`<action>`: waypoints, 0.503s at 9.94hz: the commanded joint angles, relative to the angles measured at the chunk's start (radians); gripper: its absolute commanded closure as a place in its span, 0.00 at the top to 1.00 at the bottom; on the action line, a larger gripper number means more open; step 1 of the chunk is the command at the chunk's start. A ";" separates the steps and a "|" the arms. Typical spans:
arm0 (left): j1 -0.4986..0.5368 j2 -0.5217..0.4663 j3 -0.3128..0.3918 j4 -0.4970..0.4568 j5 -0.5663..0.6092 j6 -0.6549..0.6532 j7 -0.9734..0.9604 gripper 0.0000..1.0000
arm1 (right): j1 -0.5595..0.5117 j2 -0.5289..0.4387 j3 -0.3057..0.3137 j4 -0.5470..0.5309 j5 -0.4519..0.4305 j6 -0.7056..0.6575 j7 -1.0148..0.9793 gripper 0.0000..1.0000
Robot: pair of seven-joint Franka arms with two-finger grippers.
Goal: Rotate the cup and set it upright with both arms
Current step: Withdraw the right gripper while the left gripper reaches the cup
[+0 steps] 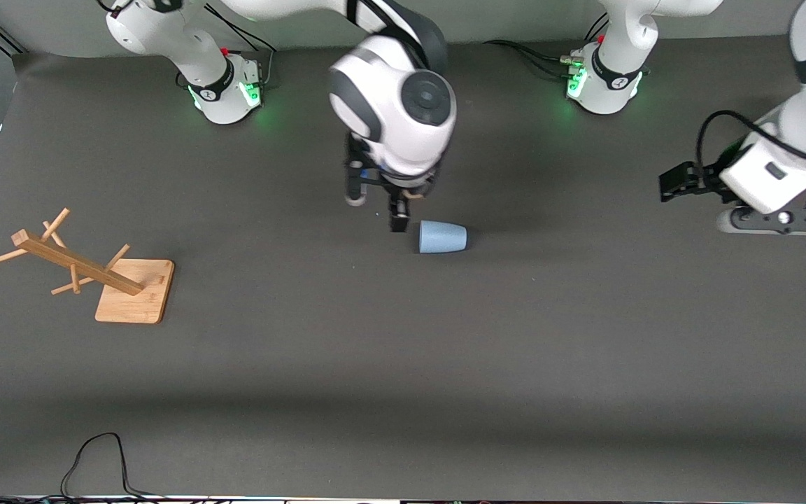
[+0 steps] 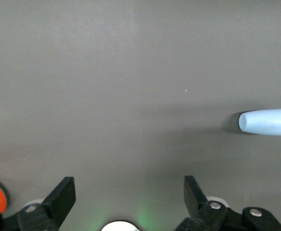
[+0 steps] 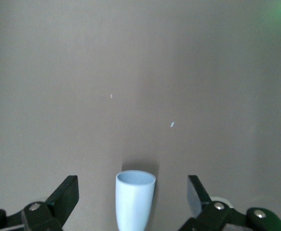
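**Cup on its side mid-tabletop**

The cup [image 1: 443, 236] lies on its side on the tabletop [image 1: 403, 350], just beside the right pincer [image 1: 377, 203]. A wooden rack [image 1: 88, 273] stands toward the right arm's end; the left pincer [image 1: 697, 183] waits over the left arm's end.

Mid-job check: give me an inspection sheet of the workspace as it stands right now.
Surface: dark grey table, a few small pale specks.
Job's things: pale blue cup lying on its side mid-table, not yet upright.
Clutter: wooden peg rack standing on its base, toward the right arm's end.
Grippers: right gripper open, the cup below its fingers, not clamped; left gripper open, empty, waiting toward the left arm's end.
Cables: black cable loop at the table edge nearest the front camera; cables at both bases.
Surroundings: an orange-red object partly in view near the left arm.
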 commanded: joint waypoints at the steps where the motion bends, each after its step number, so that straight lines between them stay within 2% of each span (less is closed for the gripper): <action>1: -0.105 0.003 0.009 -0.024 -0.003 0.050 -0.146 1.00 | -0.036 -0.109 -0.058 -0.044 -0.009 -0.099 -0.275 1.00; 3: -0.232 0.037 0.009 -0.024 0.014 0.104 -0.344 1.00 | -0.056 -0.181 -0.156 -0.070 -0.007 -0.156 -0.534 1.00; 5: -0.366 0.099 0.009 -0.017 0.064 0.127 -0.511 1.00 | -0.056 -0.254 -0.292 -0.120 -0.001 -0.173 -0.807 1.00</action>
